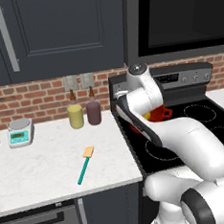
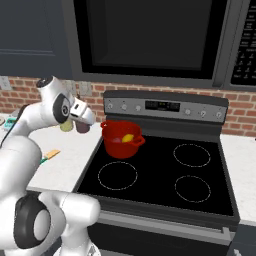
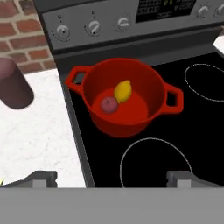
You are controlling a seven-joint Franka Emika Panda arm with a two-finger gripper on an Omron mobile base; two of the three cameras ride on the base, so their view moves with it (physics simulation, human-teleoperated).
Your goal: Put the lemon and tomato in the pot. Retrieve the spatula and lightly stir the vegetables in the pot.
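The claw [image 3: 111, 178] is released and holds nothing, above the stove [image 3: 201, 144], while the lemon [image 3: 123, 91] and the tomato [image 3: 109, 104] lie touching inside the red pot [image 3: 131, 124] at the frame centre, and the spatula [image 1: 85, 165] lies on the white worktop [image 1: 42, 168] at centre left.

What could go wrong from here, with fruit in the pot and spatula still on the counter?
1. The spatula lies flat on the counter; its thin handle may slip from the open gripper.
2. The two bottles stand behind it; a wide arm swing could topple them.
3. The lemon and tomato touch in the pot; hard stirring may shove the pot.
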